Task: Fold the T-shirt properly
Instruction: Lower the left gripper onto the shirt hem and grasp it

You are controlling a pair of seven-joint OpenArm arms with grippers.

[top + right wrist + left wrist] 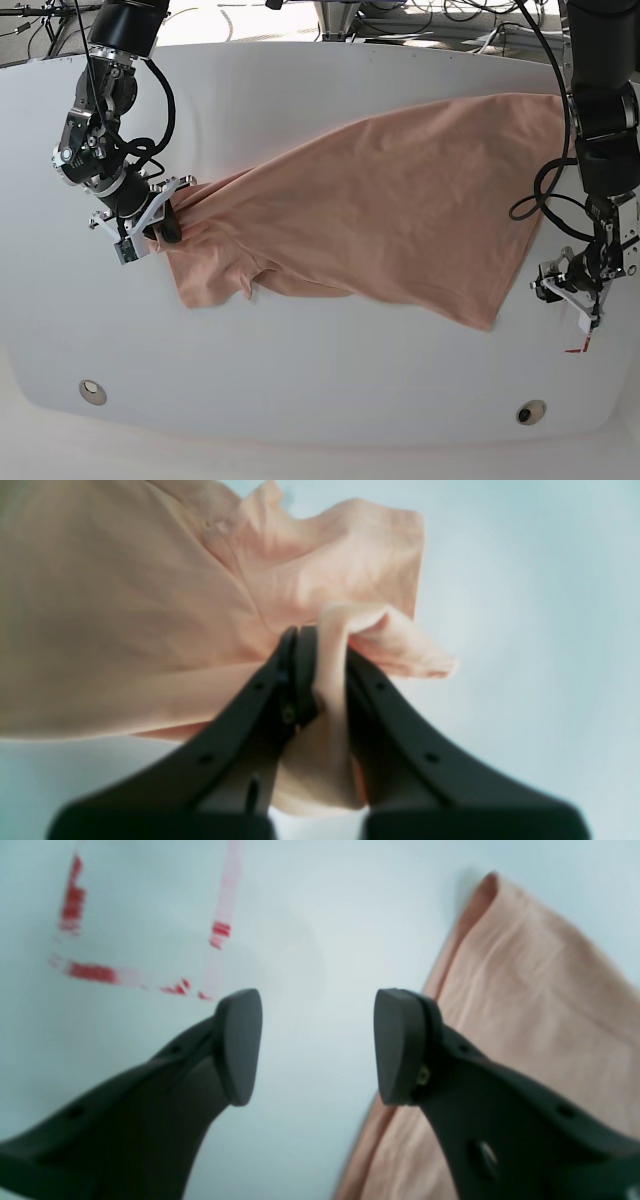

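Right gripper at the table's left side in the base view, arm bent down from above, jaws pinched on a bunched edge of the T-shirt. Left gripper low at the far right, jaws spread wide over bare table, holding nothing, just beside the shirt's folded edge and near red tape marks. Shirt spread diagonally across the middle, one corner reaching the upper right. Open white surface along the near edge.
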